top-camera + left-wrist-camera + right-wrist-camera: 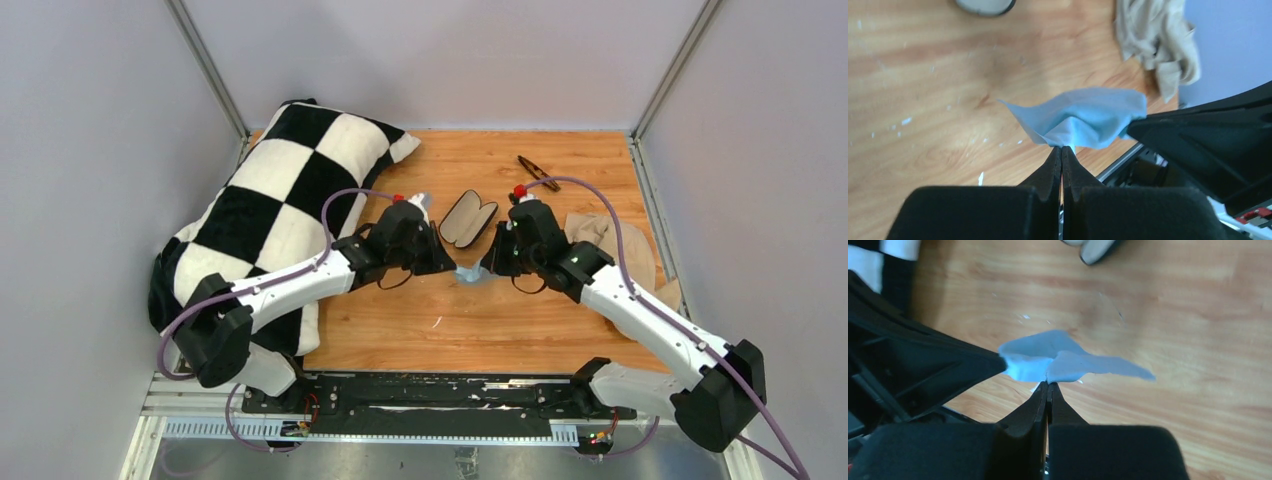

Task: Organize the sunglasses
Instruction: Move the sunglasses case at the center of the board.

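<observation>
Two claws meet at mid-table, and we see both clamped on one light blue cloth (470, 274). The left gripper (1062, 149) has its fingers pressed together on the cloth's left edge. The right gripper (1049, 385) nips its own edge the same way, tips facing each other, cloth bunched btwn them. Whether the cloth touches the wood, we can't tell.

Edges: the wooden table (450, 335) is boxed by grey walls at back, left & right. A checkered pillow (290, 190) covers the left side & spills over the near-left corner. A beige rag (612, 240) lies crumpled by the right edge, partly under the right arm. Bare wood is open in front of the claws toward the near edge, & along the back strip.

A black case (469, 218) lies open, beige lining up, just behind the claws, btwn the two wrists. We find the sunglasses (537, 172) folded at back right, near the rear wall, behind the right gripper & well apart from both claws. The right arm's purple cable (575, 183) arcs just beside them.
</observation>
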Controlling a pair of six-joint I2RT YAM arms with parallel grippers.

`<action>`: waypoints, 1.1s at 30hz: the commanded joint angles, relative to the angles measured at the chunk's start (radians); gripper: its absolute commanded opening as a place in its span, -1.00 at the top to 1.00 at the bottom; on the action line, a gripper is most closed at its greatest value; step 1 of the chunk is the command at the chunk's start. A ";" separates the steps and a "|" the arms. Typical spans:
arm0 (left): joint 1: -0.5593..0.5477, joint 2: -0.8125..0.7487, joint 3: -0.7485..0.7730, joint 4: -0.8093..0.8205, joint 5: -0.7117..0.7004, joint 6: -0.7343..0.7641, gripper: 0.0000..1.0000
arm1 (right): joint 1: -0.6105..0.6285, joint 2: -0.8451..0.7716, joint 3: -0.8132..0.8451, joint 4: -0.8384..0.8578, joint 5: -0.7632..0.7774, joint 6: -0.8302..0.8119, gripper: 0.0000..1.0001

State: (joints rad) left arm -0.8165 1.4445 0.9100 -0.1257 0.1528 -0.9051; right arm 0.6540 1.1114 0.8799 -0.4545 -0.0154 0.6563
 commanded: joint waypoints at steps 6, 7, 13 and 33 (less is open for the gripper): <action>0.014 -0.054 -0.137 0.087 0.023 0.017 1.00 | -0.014 -0.054 -0.120 -0.042 -0.062 -0.008 1.00; 0.008 -0.043 -0.172 0.117 0.043 -0.007 1.00 | -0.013 -0.062 -0.167 -0.039 -0.074 0.008 1.00; -0.096 0.003 -0.314 0.154 0.000 -0.039 1.00 | 0.010 -0.140 -0.385 -0.013 -0.137 0.089 1.00; -0.176 -0.029 -0.388 0.146 0.032 -0.200 0.90 | 0.046 -0.190 -0.496 -0.037 -0.181 0.117 0.76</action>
State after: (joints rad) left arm -0.9833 1.4345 0.5323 0.0486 0.1753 -1.0580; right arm 0.6876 0.9318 0.4068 -0.4343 -0.1955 0.7712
